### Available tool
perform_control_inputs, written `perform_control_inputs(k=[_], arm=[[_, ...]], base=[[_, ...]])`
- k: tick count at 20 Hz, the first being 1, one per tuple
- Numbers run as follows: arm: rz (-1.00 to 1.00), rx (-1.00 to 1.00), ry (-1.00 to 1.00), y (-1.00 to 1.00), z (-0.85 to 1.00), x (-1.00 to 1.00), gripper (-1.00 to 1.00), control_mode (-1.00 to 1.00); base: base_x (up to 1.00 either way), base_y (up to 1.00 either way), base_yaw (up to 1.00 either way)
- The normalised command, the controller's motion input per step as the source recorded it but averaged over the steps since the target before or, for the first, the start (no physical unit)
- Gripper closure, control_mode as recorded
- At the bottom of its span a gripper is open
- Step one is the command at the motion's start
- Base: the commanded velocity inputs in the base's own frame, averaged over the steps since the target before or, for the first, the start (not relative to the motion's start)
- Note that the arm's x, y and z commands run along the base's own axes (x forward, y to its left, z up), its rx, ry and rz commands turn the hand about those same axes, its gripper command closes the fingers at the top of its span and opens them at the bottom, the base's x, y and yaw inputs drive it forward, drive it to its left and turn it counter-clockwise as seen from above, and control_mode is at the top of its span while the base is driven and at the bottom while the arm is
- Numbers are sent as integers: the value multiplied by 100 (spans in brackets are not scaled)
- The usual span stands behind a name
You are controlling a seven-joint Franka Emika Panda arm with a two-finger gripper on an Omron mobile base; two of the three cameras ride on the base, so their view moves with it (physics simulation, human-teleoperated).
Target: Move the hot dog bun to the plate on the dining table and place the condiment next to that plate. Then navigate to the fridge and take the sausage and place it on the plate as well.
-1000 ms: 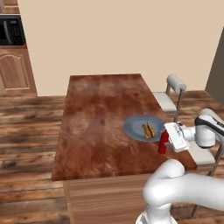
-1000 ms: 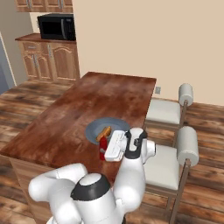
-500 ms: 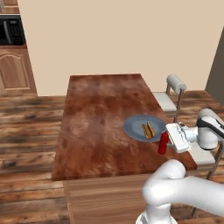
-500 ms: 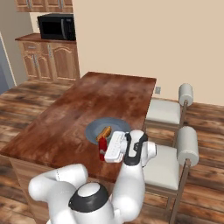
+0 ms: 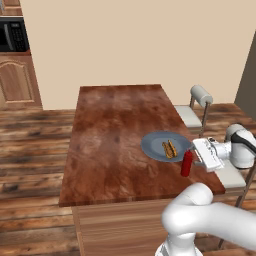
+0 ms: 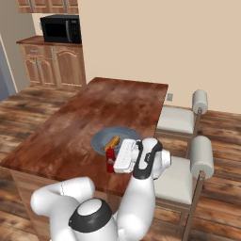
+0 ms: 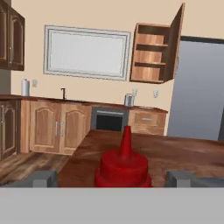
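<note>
The red condiment [image 5: 186, 163] bottle stands upright on the dining table [image 5: 115, 125], just at the near right edge of the blue-grey plate [image 5: 155, 145]. On the plate lies the hot dog bun [image 5: 169, 148]. My gripper [image 5: 196, 159] is level with the bottle from the right and open. In the hand view the condiment [image 7: 124, 168] rises between the fingertips [image 7: 41, 178], with a gap on each side. The right base view shows the condiment [image 6: 110, 157] by the plate [image 6: 106, 136], with the bun [image 6: 112, 141] on it and the gripper [image 6: 114, 159] at the bottle.
Two padded chairs [image 6: 202, 157] stand along the table's right side, right behind my arm. A microwave [image 6: 60, 29] sits on the far counter. Ahead of the hand are an oven [image 7: 109, 120], an open wall cabinet [image 7: 155, 54] and the grey fridge [image 7: 197, 96].
The jaws have widened a little around the bottle, which stays upright on the table. The hand has drawn back a little from the bottle.
</note>
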Motion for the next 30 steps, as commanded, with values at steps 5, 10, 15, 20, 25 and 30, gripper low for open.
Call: perform_control_inputs(k=[5,10,15,20,25,30], arm=[[-4,1,-5,-11,49,-44,-100,-100],[-7,0,-5,-1,73,-40,-100,-100],[-12,0,-3,5,81,-42,-100,-100],[-20,-2,2,28,62,-40,-100,-100],[-28,-8,12,42,44,-33,-100,-100],[-30,-13,22,63,17,-7,-100,-100]], base=[[0,0,0],[0,0,0],[0,0,0],[0,0,0],[0,0,0],[0,0,0]])
